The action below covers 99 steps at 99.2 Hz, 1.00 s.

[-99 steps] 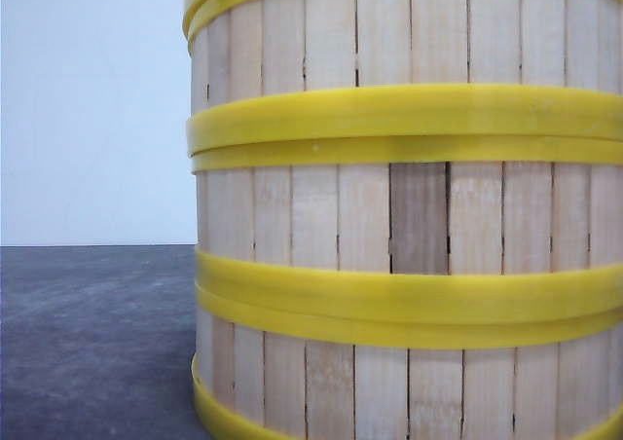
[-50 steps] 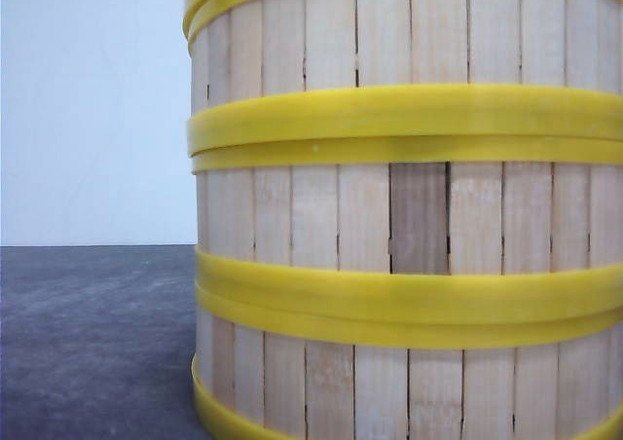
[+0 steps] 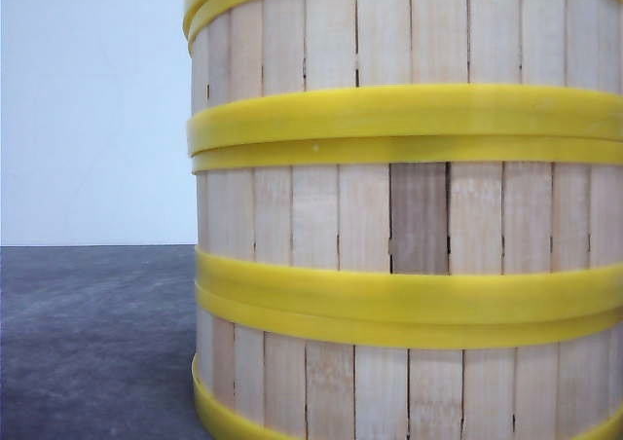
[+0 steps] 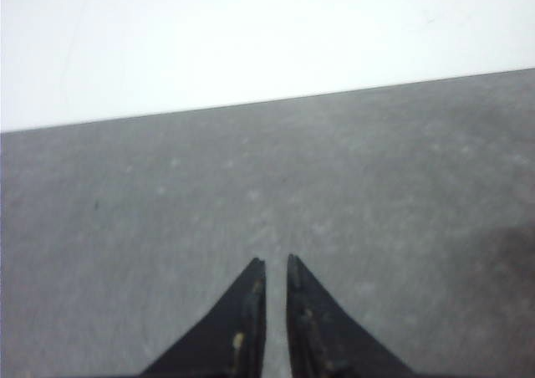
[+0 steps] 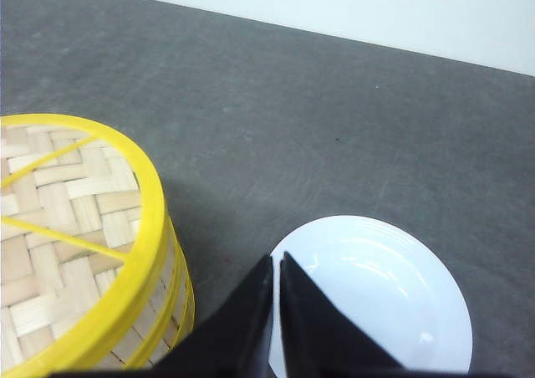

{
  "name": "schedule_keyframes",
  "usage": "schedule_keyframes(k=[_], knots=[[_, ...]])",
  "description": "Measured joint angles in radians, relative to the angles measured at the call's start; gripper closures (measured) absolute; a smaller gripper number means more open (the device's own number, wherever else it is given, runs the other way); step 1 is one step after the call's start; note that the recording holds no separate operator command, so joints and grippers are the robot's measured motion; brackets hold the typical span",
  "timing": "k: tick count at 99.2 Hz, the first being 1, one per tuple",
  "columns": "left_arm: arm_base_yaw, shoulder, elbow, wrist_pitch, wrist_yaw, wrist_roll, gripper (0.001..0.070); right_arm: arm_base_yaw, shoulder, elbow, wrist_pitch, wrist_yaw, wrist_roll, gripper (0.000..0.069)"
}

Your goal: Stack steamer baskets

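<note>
steamer baskets (image 3: 409,216) stacked on table (image 3: 97,343) | plate (image 5: 376,294) beside stack

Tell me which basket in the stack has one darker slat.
The middle tier in the front view: one brownish slat between its yellow bands; the tiers above and below look evenly pale.

Two black grippers, left gripper (image 4: 276,265) and right gripper (image 5: 276,261), with tapering, pointed, scuffed fingers
</note>
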Motion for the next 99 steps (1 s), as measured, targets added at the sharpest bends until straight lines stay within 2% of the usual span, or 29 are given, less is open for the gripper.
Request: schedule_keyframes(k=[16, 26, 35, 99], knots=[[0.023, -0.076, -0.114, 0.010, -0.018, -0.004, 0.0692, 0.000, 0.000, 0.000, 0.000, 0.000, 0.000, 0.0684], [0.031, -0.113, -0.164, 0.010, -0.045, -0.030, 0.0692, 0.000, 0.000, 0.000, 0.000, 0.000, 0.000, 0.0684], [0.031, -0.136, -0.191, 0.009, -0.047, -0.048, 0.0692, 0.000, 0.000, 0.000, 0.000, 0.000, 0.000, 0.0684], [0.042, -0.215, -0.217, -0.011, -0.051, -0.056, 0.0692, 0.000, 0.000, 0.000, 0.001, 0.000, 0.000, 0.0684]])
